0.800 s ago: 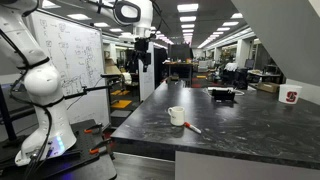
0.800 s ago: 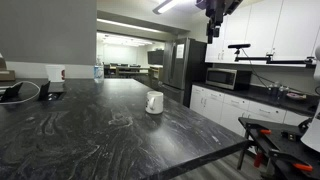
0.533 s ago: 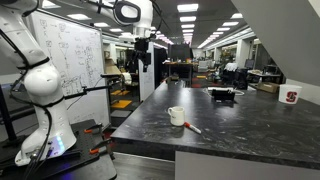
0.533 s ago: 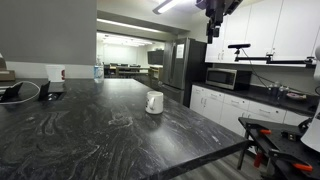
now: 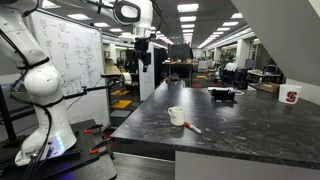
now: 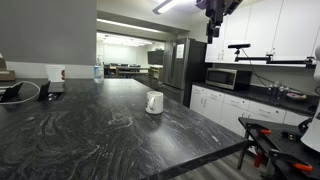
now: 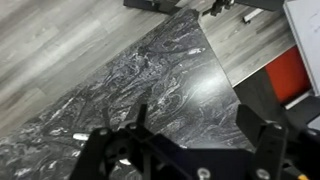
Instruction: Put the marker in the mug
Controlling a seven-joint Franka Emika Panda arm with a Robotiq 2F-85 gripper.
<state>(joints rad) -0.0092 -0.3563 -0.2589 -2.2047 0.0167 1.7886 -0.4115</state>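
The small plain white mug stands near the close end of the dark marbled counter. It also shows in an exterior view. The marker, thin and pale, lies flat on the counter right beside the mug. In the exterior view that shows the kitchen cabinets it is hidden. My gripper hangs high above and well off from the mug, seen at the top in an exterior view. In the wrist view the gripper is open and empty, far above the counter's corner.
A white cup with a red logo stands at the far end of the counter, also in an exterior view. A black object lies near it. The robot base stands beside the counter's end. The floor lies beyond the counter edge.
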